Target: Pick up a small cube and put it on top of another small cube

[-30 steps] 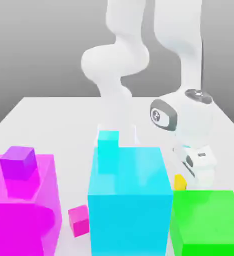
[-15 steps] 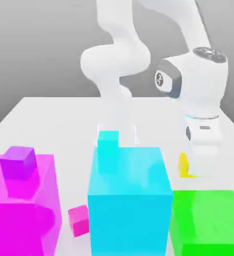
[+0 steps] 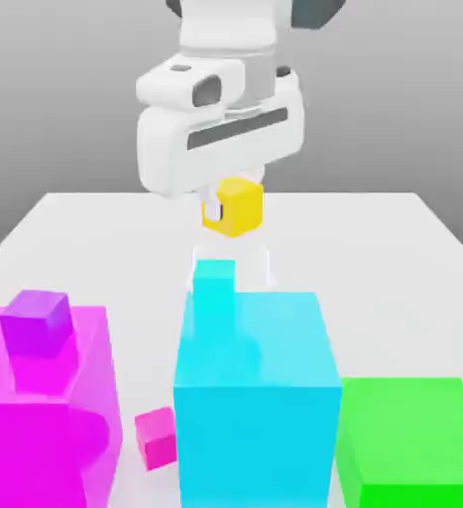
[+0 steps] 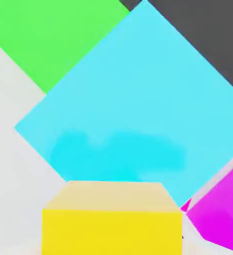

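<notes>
Pincer (image 3: 225,210) holds one yellow cube (image 3: 235,207) above three big blocks.

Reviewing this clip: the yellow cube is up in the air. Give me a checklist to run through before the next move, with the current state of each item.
1. Yellow cube held by the end effector: ok.
2. Cube lifted above the table: ok.
3. Small cyan cube below it, top bare: ok.
4. Yellow cube centred over the small cyan cube: cannot tell.
5. Big cyan block stands lower than the held cube: ok.
6. Purple cube and pink cube away from the path: ok.
</notes>
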{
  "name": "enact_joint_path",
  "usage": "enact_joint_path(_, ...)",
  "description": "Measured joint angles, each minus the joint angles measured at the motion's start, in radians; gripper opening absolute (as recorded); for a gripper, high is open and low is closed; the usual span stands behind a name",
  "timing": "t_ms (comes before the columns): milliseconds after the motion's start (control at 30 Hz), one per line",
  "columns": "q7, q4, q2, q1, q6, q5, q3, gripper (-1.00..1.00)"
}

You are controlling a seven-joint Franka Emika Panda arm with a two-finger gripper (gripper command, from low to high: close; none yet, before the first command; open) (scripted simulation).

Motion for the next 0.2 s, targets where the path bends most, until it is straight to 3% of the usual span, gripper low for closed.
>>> enact_joint_path(67, 0.001, -0.049, 0.028, -0.006, 0.078, -0.005, -0.006, -1.00)
enact_joint_path(100, 0.000, -0.069, 0.041, -0.008, 0.112, -0.006, -0.008, 1.00)
enact_joint_path(200, 0.000, -0.069, 0.041, -0.008, 0.112, -0.006, -0.008, 1.00)
